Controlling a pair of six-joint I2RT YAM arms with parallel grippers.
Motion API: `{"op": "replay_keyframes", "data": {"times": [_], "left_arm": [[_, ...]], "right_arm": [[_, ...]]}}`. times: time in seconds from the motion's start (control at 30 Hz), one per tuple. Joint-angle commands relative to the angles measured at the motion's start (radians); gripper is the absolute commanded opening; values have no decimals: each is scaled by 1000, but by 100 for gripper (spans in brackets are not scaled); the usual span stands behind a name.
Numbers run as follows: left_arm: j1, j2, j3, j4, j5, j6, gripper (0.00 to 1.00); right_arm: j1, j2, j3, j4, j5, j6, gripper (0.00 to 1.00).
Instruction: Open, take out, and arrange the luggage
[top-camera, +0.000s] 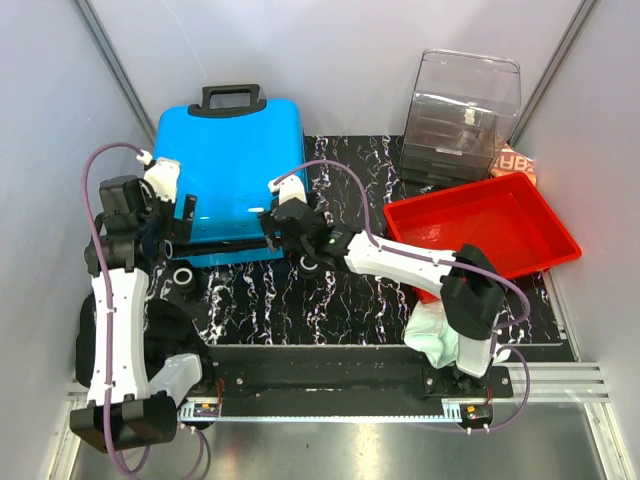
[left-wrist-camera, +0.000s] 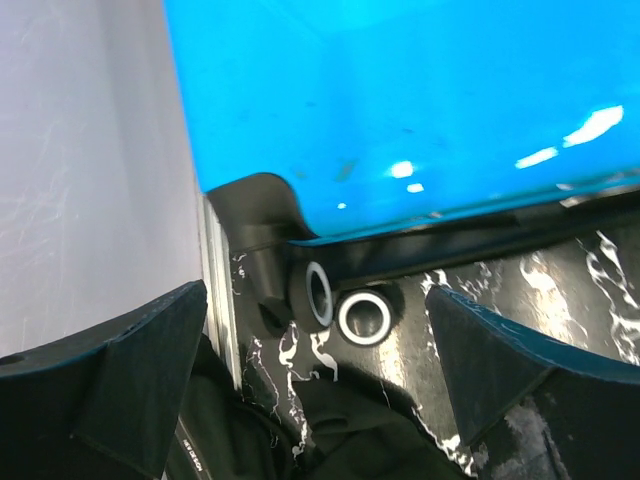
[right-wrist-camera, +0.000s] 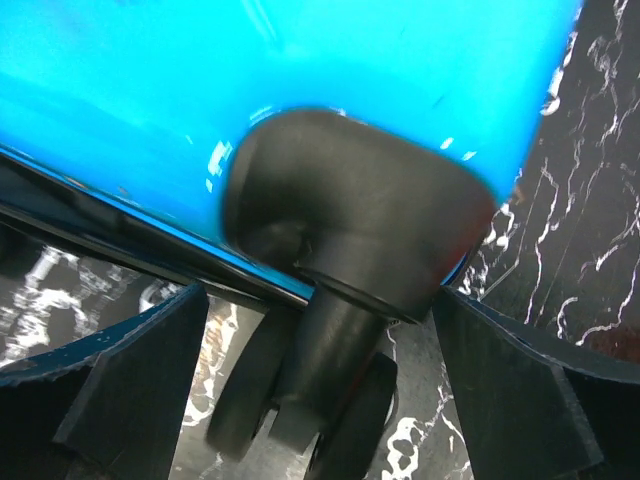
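Note:
The blue suitcase (top-camera: 235, 165) lies flat at the back left of the marbled mat, its black handle (top-camera: 232, 99) at the far end. A dark seam runs along its near edge. My left gripper (top-camera: 186, 222) is open at the near left corner. In the left wrist view (left-wrist-camera: 318, 296) its jaws stand wide over two black-and-white wheels (left-wrist-camera: 365, 317) below the blue shell (left-wrist-camera: 420, 110). My right gripper (top-camera: 276, 228) is open at the near right corner. In the right wrist view (right-wrist-camera: 320, 300) its fingers (right-wrist-camera: 130, 390) flank the black wheel housing (right-wrist-camera: 350, 220) without touching it.
A red tray (top-camera: 480, 232) sits at the right and a clear drawer box (top-camera: 463, 115) behind it. A black cloth (left-wrist-camera: 330, 440) lies on the mat by the left arm. A white cloth (top-camera: 432, 335) lies by the right arm's base. Grey walls close in on both sides.

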Motion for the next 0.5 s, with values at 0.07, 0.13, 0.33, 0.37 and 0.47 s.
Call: {"op": "replay_keyframes", "data": {"times": [0.07,0.13,0.33,0.37,0.47], "left_arm": [[93,47,15,80,101,-18,99],[100,44,14,80,117,-4,99],[100,23,5,86,150,26,99],[99,20,5,83,153,28,99],[100,4,5,63,182,39,99]], "right_arm": [[-38,-3,32,-52,19,-6,89],[-64,-29,1,-42,11,-13,76],[-138,-98,-65,-7,-70,-58,10],[-149,-105,-74,-7,-84,-67,9],[-219,-151,-129,-9,-159,-82,2]]}}
